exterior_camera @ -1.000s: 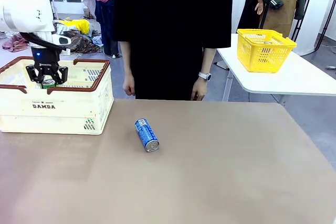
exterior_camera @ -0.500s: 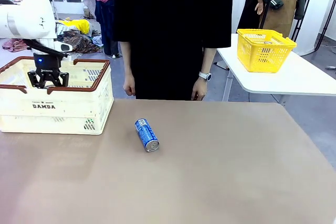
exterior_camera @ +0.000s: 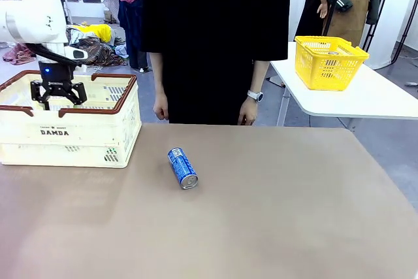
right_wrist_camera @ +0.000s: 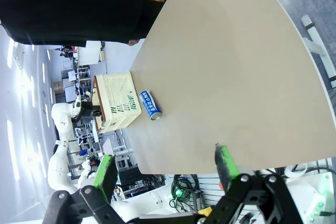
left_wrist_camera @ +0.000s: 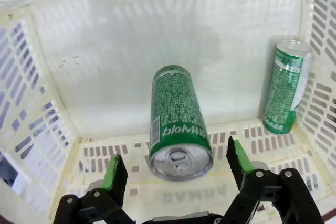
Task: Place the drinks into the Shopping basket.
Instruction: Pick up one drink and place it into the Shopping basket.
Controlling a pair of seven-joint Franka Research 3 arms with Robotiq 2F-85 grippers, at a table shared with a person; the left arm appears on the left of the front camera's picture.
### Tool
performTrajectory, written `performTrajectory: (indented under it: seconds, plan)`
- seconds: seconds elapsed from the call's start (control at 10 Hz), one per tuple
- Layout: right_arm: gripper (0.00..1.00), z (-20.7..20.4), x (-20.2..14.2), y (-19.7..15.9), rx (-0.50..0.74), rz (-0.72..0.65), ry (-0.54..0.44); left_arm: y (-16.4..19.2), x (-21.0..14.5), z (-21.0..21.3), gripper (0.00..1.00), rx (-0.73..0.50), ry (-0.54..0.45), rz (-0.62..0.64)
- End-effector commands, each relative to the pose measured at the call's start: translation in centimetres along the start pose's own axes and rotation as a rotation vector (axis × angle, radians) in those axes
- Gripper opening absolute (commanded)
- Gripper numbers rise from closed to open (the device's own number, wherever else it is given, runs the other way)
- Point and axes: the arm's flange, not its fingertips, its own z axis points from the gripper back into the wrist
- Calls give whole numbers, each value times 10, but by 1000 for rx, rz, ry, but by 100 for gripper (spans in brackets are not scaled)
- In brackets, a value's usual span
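Operator: tool state?
Observer: Left gripper [exterior_camera: 58, 100] hung over the Shopping basket [exterior_camera: 98, 136], jaws wide, gripping nothing; right gripper [right_wrist_camera: 167, 163] wide too, empty.
Operator: drinks?
Observer: Green can [left_wrist_camera: 176, 114] lay on its side inside the basket, directly under the left jaws (judged a drop position); second green can [left_wrist_camera: 286, 93] lay on its side in a basket corner. Blue can [exterior_camera: 182, 167] lay on the table [exterior_camera: 294, 213] outside the basket, awaiting pickup.

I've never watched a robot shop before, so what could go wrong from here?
The blue can lies on its side on the table, so it may roll away when grasped. The left arm's fingers hang open low in the Shopping basket's mouth; swinging sideways before rising might catch the brown rim.
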Motion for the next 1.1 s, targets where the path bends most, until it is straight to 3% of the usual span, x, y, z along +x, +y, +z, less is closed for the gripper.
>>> performTrajectory:
  seconds: [0.0, 0.2, 0.3, 0.5, 0.6, 0.8, 1.0]
  plan:
    - [100, 1, 1, 0, 14, 23, -4, 6, -21, 32, 100, -35, -58, -56]
    - [100, 1, 1, 0, 14, 23, -4, 7, -56, 97, 100, -52, -161, -43]
    - [100, 1, 1, 0, 14, 23, -4, 7, -82, 134, 100, -126, -228, -95]
    - [100, 1, 1, 0, 14, 23, -4, 19, -124, 173, 100, -295, -367, -107]
    - [100, 1, 1, 0, 14, 23, -4, 34, -150, 184, 100, -498, -332, -156]
    - [100, 1, 1, 0, 14, 23, -4, 79, -220, 172, 100, -840, -495, -118]
    - [100, 1, 1, 0, 14, 23, -4, 117, -286, 115, 100, -1000, -588, -220]
